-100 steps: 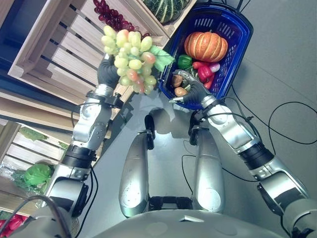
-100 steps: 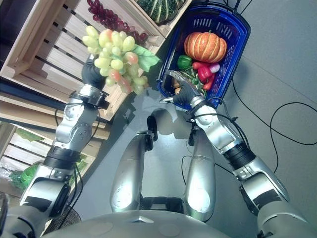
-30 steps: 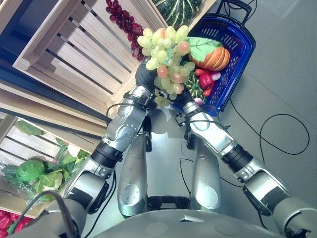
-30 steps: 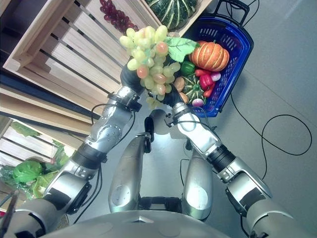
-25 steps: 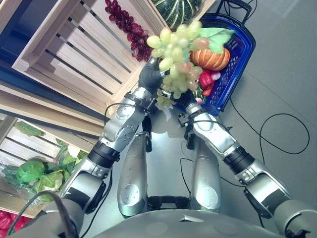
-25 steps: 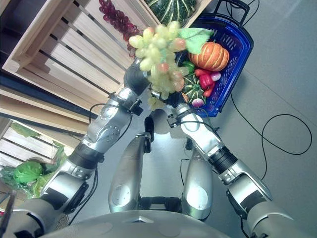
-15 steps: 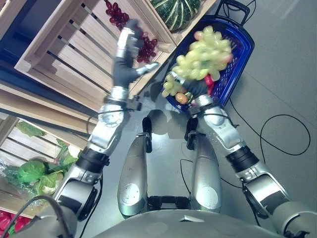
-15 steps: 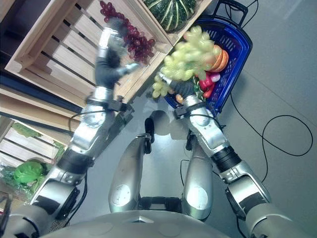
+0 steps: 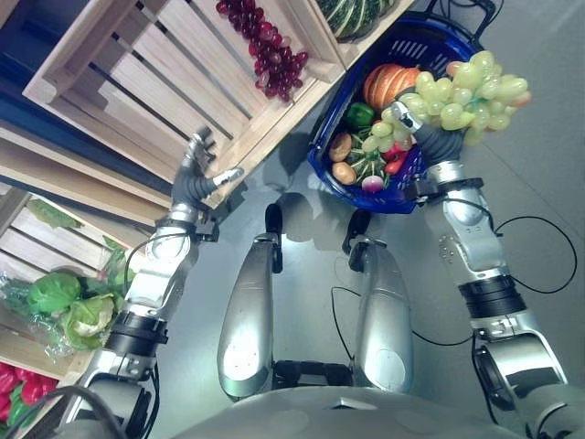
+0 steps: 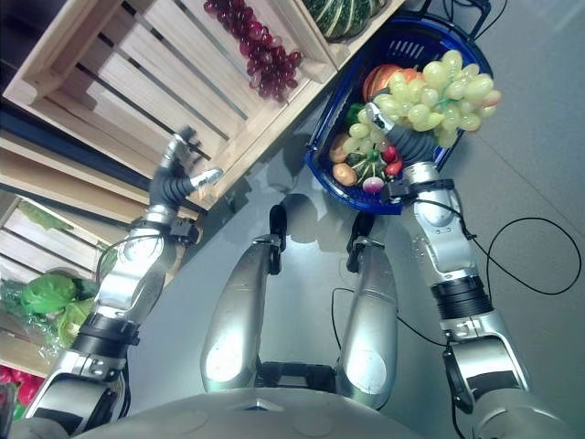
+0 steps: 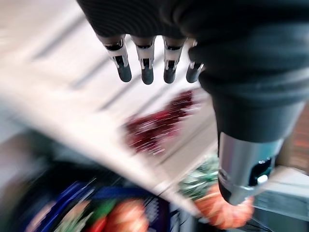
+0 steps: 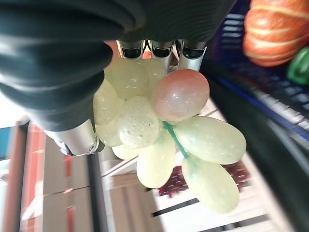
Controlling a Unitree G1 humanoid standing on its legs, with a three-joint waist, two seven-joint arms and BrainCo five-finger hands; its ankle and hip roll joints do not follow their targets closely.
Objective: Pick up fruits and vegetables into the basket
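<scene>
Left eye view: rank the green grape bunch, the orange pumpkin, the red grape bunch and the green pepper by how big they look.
1. Green grape bunch, raised toward the camera, so likely flattered.
2. Red grape bunch.
3. Orange pumpkin, partly hidden by the green grapes, so rank unsure.
4. Green pepper.

— How is the basket placed?
— It is set on the floor, just beside the corner of the crate to its left. A pumpkin, a pepper and other produce are held in it.
— And the bunch of grapes?
— It is held up in the right hand, over the basket's right rim.
— What is found in the crate?
— Another grape bunch lies in it. The left hand is raised at the crate's near edge, fingers spread.
</scene>
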